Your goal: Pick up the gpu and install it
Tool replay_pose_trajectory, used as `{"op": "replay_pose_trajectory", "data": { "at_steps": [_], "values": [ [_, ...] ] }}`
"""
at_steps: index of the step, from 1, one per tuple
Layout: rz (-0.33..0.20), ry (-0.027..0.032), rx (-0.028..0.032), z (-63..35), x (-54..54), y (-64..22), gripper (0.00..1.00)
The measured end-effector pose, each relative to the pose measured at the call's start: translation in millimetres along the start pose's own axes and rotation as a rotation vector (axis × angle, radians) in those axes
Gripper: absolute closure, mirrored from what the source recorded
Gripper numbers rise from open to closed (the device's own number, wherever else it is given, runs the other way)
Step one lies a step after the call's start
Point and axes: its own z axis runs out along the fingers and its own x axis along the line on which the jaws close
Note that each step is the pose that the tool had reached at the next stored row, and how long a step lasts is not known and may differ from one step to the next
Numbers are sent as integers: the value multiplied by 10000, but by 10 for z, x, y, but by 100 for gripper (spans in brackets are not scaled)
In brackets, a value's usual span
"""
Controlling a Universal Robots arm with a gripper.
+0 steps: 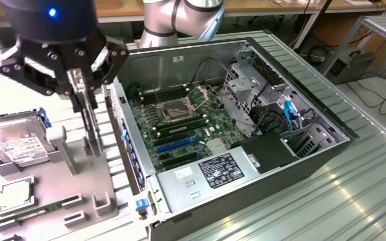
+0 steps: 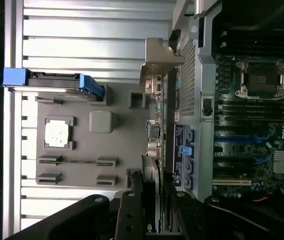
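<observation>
At the exterior view's left, a grey fixture tray holds a hard drive, a processor chip in a square pocket, and a green memory stick. Above the tray's right side, the gripper is clenched on the gpu. The card hangs edge-on with its long axis level, held clear of the tray. The wrist view looks down along that thin edge. To the right, the open computer case contains the motherboard.

Ribbed metal table bears computer case, grey fixture.
</observation>
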Motion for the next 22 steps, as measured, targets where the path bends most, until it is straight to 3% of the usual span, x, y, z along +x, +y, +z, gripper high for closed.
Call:
{"op": "replay_pose_trajectory", "data": {
  "at_steps": [5, 8, 18, 22],
  "values": [
    [4, 169, -55, -191, -213, 4, 74],
    [14, 345, -101, -270, -415, 2, 74],
    [27, 607, -125, -239, -890, -9, 74],
    [32, 669, -127, -115, -1204, 18, 74]
  ]
}}
